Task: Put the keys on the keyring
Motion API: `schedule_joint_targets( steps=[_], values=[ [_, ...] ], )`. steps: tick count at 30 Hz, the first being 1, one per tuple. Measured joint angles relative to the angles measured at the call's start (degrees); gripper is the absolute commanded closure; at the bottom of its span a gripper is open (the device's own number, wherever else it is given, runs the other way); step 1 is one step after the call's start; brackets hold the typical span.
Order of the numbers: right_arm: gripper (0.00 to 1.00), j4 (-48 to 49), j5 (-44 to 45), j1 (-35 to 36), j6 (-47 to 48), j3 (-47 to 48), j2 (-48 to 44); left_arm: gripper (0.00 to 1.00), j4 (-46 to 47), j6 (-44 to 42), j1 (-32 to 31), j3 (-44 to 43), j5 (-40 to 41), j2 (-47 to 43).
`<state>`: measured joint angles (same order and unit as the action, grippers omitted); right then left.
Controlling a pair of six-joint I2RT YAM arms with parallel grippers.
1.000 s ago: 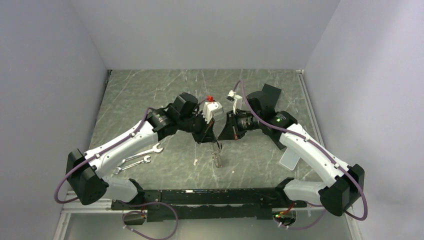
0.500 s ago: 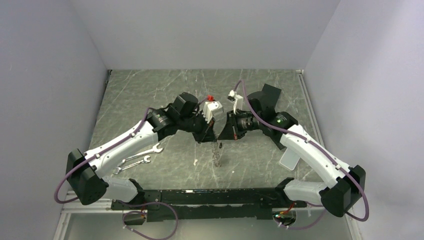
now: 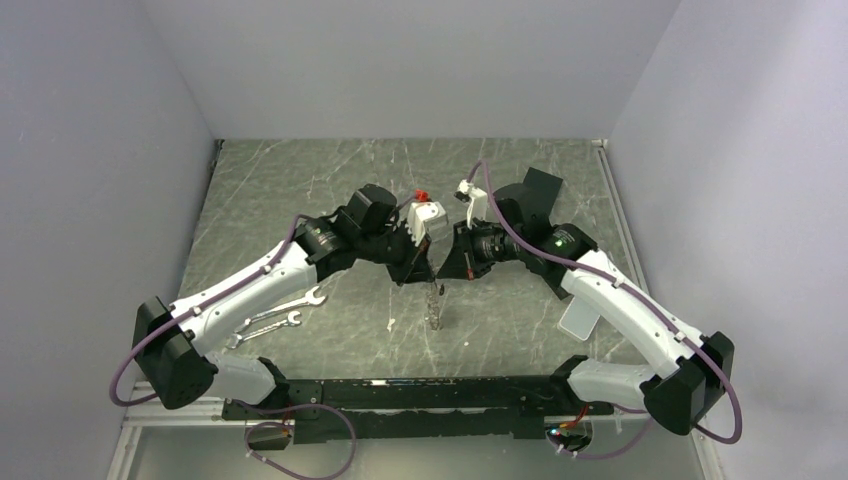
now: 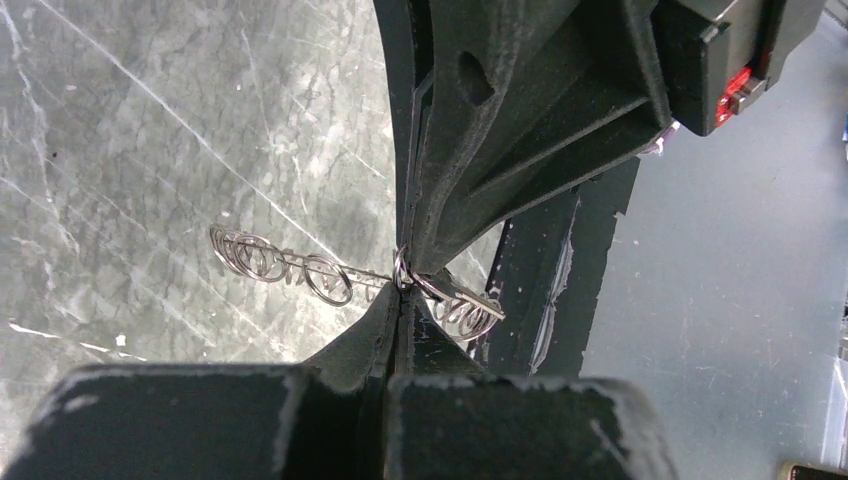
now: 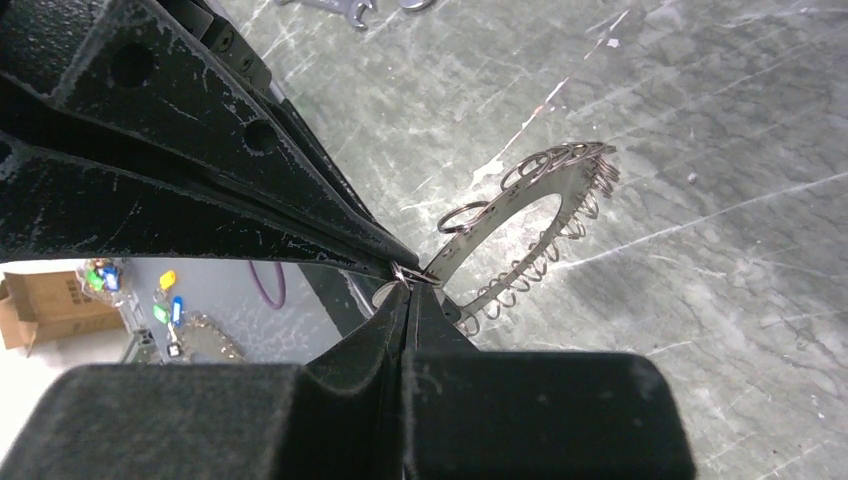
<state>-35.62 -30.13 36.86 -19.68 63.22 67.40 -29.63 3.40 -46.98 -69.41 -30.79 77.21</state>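
The keyring [image 3: 434,308] hangs edge-on below the two grippers, well above the table. In the right wrist view it [image 5: 520,232] is a flat silver ring with a large hole and several small wire loops round its edge. My left gripper [image 3: 426,276] and right gripper [image 3: 439,276] meet tip to tip, both shut on the keyring's upper edge. The left wrist view shows my left gripper [image 4: 400,297] pinching where a small loop [image 4: 404,270] sits. My right gripper [image 5: 408,287] pinches the same spot. Two silver wrenches [image 3: 276,312] lie on the table under the left arm.
A small red object [image 3: 421,195] sits behind the left wrist. A clear plastic piece [image 3: 579,318] lies under the right forearm. A white speck [image 3: 391,323] lies left of the hanging ring. Grey walls close in the marbled table [image 3: 300,180].
The hanging keyring has stayed in about the same place. Both grippers stay shut tip to tip and the arms have barely moved.
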Motion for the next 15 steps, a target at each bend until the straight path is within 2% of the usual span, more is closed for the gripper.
schedule_joint_targets(
  steps=[15],
  values=[
    [1.00, -1.68, 4.24, -0.17, -0.04, 0.50, -2.64, 1.00, 5.29, -3.41, 0.00, 1.99, -0.83, -1.77]
  ],
)
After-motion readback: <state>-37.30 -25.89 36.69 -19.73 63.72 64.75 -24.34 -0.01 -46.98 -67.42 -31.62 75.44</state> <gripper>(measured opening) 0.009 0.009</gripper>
